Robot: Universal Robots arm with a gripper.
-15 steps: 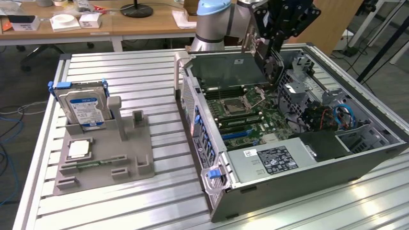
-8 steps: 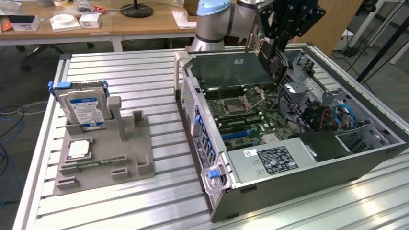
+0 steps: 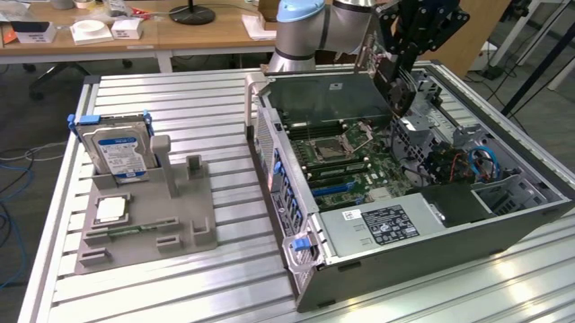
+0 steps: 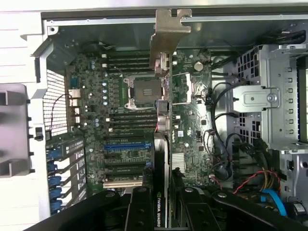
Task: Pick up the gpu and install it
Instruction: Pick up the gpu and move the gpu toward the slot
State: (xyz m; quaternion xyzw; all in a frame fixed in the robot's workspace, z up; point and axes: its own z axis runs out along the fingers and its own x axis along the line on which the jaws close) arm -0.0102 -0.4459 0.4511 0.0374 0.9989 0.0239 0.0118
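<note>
Mostly edge-on gpu (image 4: 164, 113) in gripper (image 4: 165, 211)

In the hand (image 3: 400, 73) (image 4: 161, 204), edge-on, the thin flat gpu card (image 3: 402, 91) (image 4: 166, 43); below the hand the open metal computer case (image 3: 422, 257) lies on the slatted aluminium desk (image 3: 198, 101).

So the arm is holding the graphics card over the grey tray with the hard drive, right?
Not quite: the gpu hangs over the open computer case, not the grey tray with the hard drive. The exterior view shows it.
</note>
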